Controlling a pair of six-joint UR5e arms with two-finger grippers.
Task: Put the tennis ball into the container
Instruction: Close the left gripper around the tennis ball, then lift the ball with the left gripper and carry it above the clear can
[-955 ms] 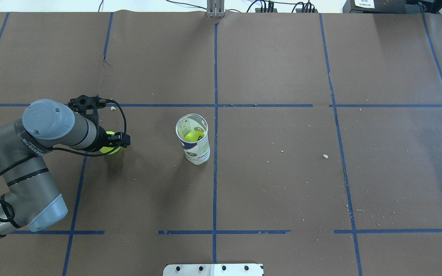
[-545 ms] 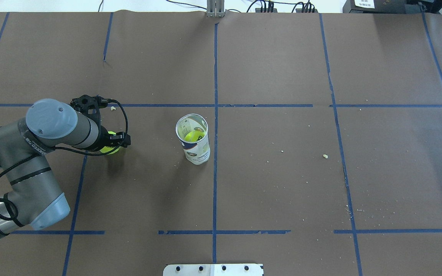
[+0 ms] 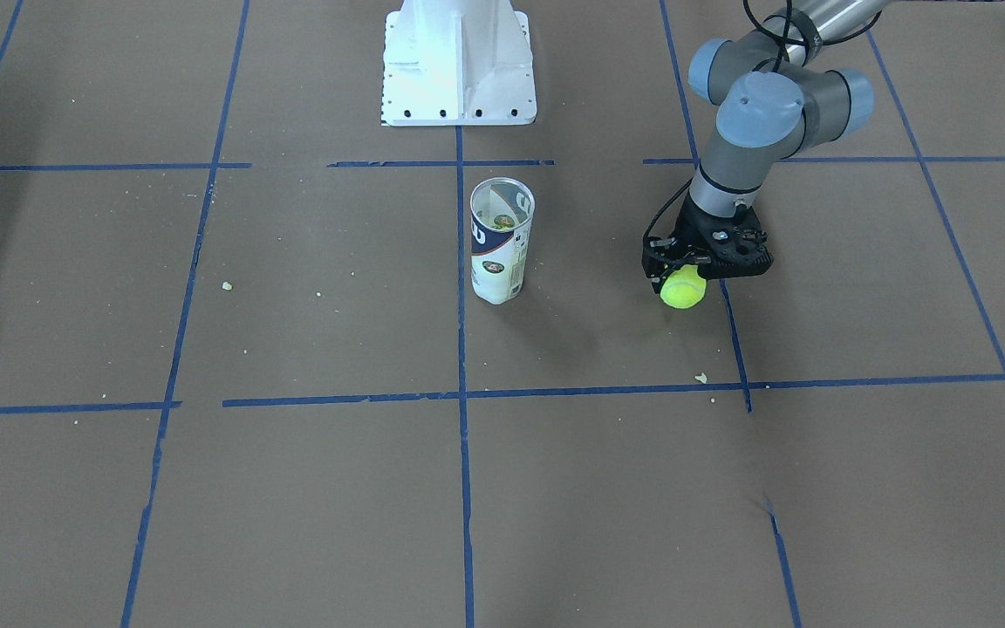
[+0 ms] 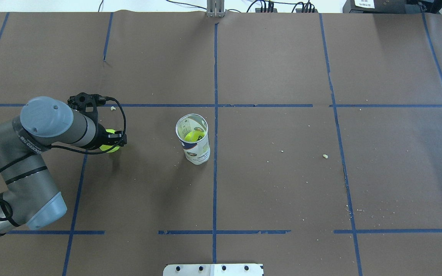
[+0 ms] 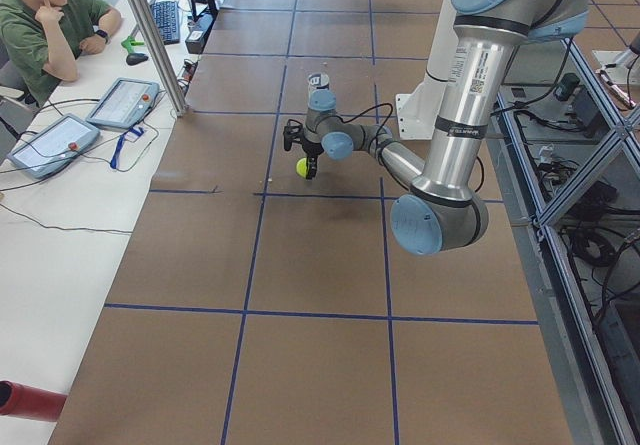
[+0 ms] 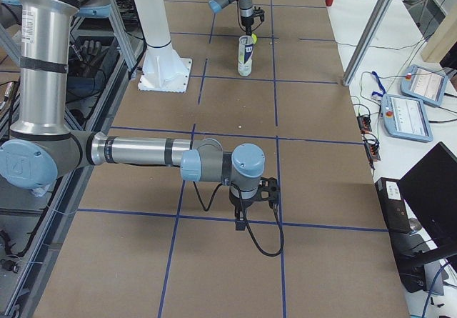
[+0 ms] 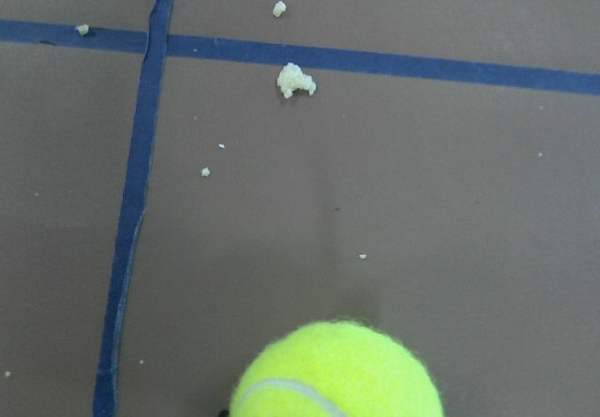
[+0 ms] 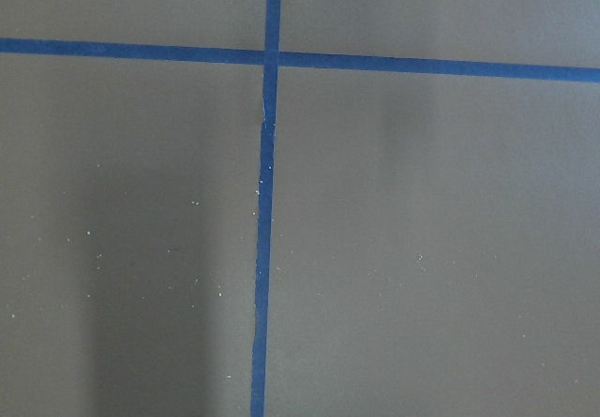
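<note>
Gripping the tennis ball [image 3: 682,290] in the left gripper [image 3: 683,277], jaws closing on either side of it, right beside a blue tape line [image 3: 734,331]; not being able to tell whether touching the paper or hanging just above it. Leaving the container [image 3: 501,240] standing upright well apart from that ball, just beside the centre tape line, mouth facing up and, in the overhead view, showing a second yellow-green ball [image 4: 194,135] down inside. Hanging the right gripper [image 6: 246,211] low over the robot's right end of the table, pointing down; holding its jaws open. Covering the whole tabletop in brown paper [image 4: 282,57], dividing it into large squares with blue tape, carrying pale crumbs [image 4: 325,156] here and there, with one larger crumb [image 7: 296,80] lying close under a tape line in the left wrist view. Bearing a white pedestal base [image 3: 459,61] at the robot's edge. Seating a person in a green shirt [image 5: 50,25] at a white side desk [image 5: 60,215] past the left end, hand at the face, near two grey tablets [image 5: 122,103]. Keeping a dark monitor [image 6: 432,189] on the same desk.
</note>
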